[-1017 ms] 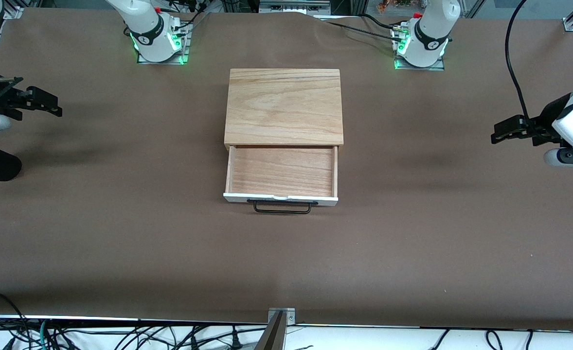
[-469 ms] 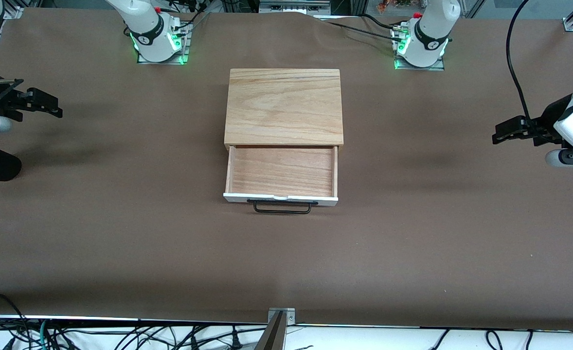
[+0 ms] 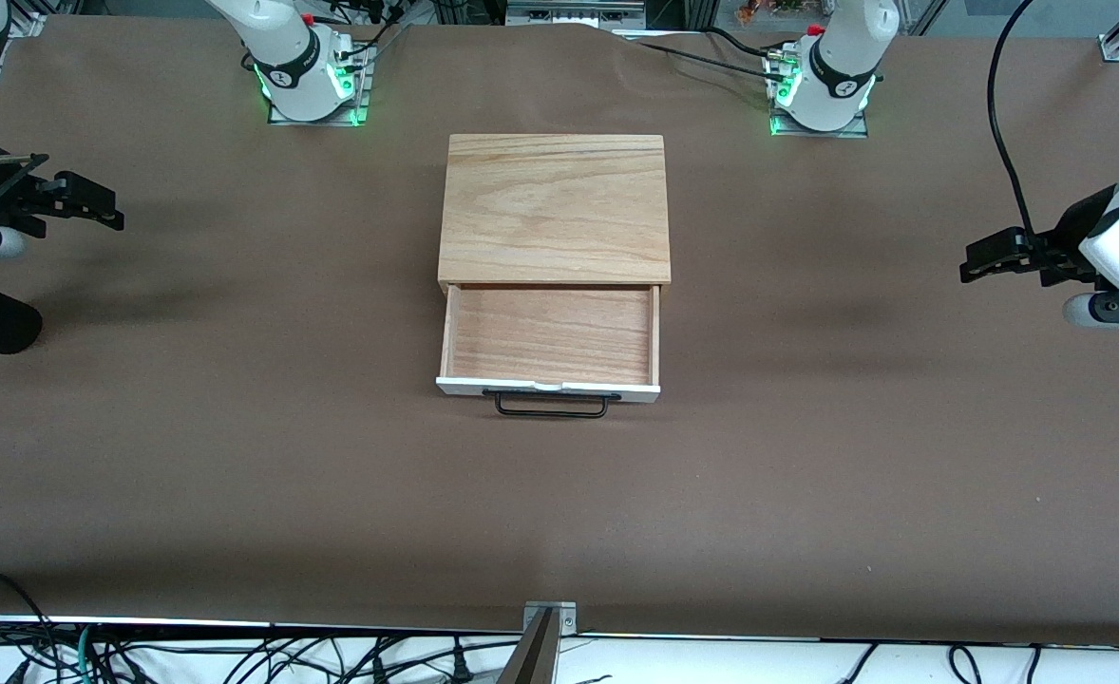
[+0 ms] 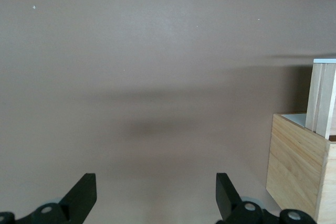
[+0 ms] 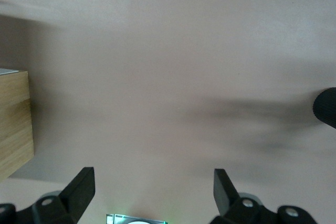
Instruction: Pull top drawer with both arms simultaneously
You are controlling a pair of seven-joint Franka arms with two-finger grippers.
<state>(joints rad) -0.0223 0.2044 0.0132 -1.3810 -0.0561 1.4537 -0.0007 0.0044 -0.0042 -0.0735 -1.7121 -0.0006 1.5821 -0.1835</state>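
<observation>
Drawer out, claws idle at the counter's ends

Drawer (image 3: 550, 334) sits pulled out of the wooden box (image 3: 554, 209), empty, handle (image 3: 551, 405) free. Left claw (image 3: 982, 261) and right claw (image 3: 94, 201) hang spread, holding nothing, well apart from the box. Risk: uneven pulls could skew or unseat it. No readable writing.

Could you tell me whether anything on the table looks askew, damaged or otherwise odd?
Nothing stands out. The top drawer is pulled out straight from the wooden box and looks empty, its black handle intact. The left gripper and right gripper hang open over bare table at their own ends.
</observation>
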